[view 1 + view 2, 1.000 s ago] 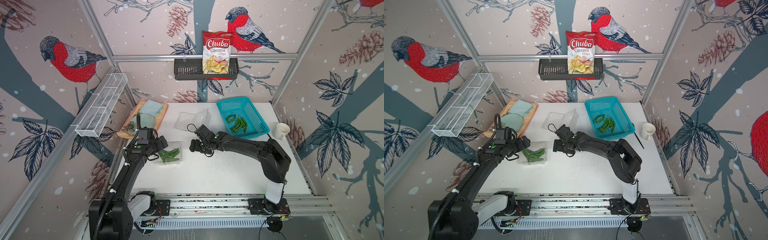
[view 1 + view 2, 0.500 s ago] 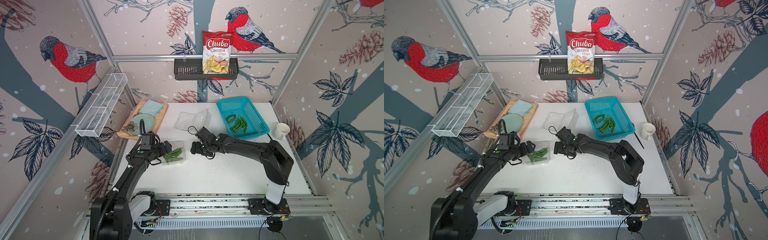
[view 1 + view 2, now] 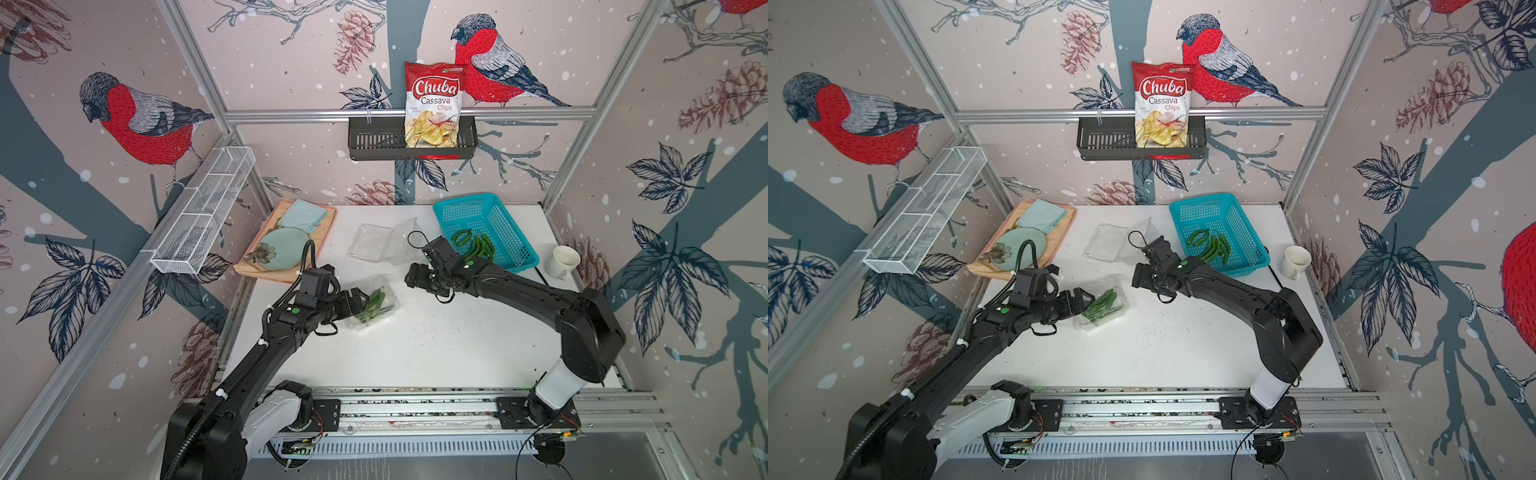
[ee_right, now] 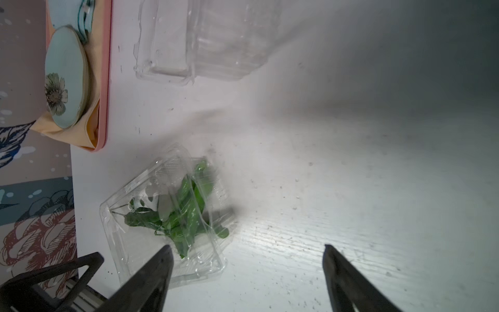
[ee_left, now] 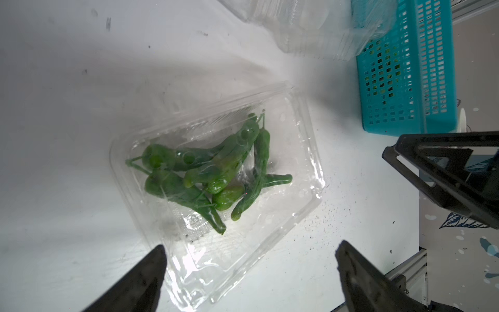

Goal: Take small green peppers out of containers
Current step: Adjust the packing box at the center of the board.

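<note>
1. The left gripper [image 5: 251,245] is wide open and holds nothing. Its two fingers [image 5: 145,272] point at the left end of a clear full box [image 3: 388,309]. The box's nearest corner shows between them in the left wrist view, and it is unclear whether they touch it.
2. The full box lies left of centre on the white desk [image 3: 415,353]. Its clear lid covers a heap of green peppers [image 5: 213,173].
3. The right gripper [image 3: 411,277] is also wide open and empty. It hovers over bare desk just right of the full box and does not touch it. In the right wrist view [image 4: 247,246] mostly desk shows between its fingers, with part of the full box by the left one.
4. An empty box [image 3: 372,247] sits farther back near the centre, lid raised, just beyond the right gripper.
5. A turquoise basket [image 3: 505,226] stands at the far right. Loose peppers [image 3: 478,247] lie at its near end.
6. A white cup [image 3: 565,262] stands right of the basket, near the desk's edge.
7. A tray [image 3: 324,226] at the far left carries a pale green plate [image 3: 278,253] and a folded cloth [image 3: 303,214].
</note>
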